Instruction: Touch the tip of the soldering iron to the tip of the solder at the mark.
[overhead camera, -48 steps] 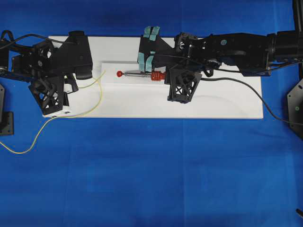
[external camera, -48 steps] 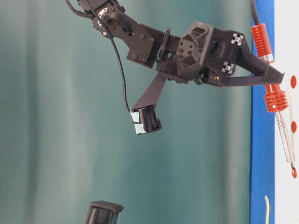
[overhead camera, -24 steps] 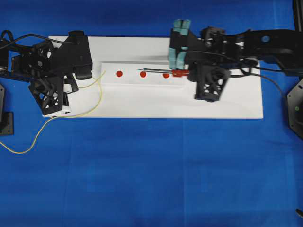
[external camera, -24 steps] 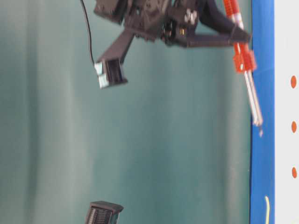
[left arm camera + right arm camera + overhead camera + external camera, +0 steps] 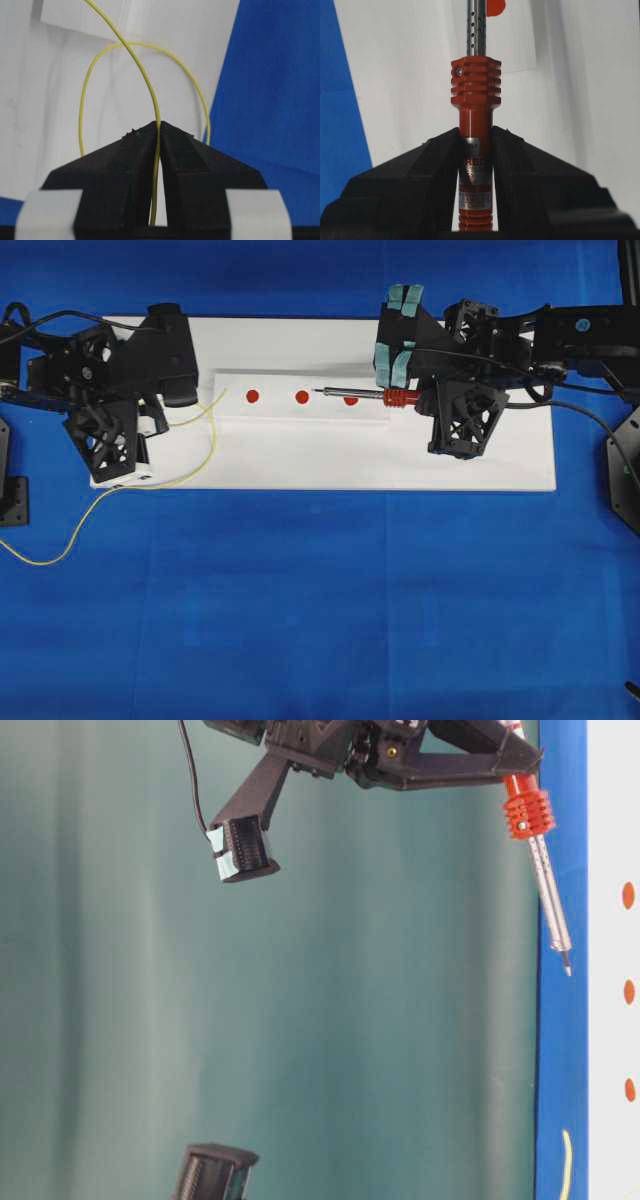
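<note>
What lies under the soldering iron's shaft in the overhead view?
The soldering iron hangs over the raised white strip, its shaft covering part of the rightmost red mark. The two other marks stay uncovered.

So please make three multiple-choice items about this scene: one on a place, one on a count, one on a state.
1. Where does the tip of the soldering iron point in the overhead view?
A. toward the left
B. toward the right
C. toward the bottom edge

2. How many red marks show on the white board?
A. one
B. three
C. five

3. What does the left claw do?
A. stands open and empty
B. is shut on the solder
C. is shut on a black cord

Answers:
1 A, the shaft runs left from the right claw.
2 B, three dots in a row.
3 B, the yellow wire passes between its closed jaws.
</note>
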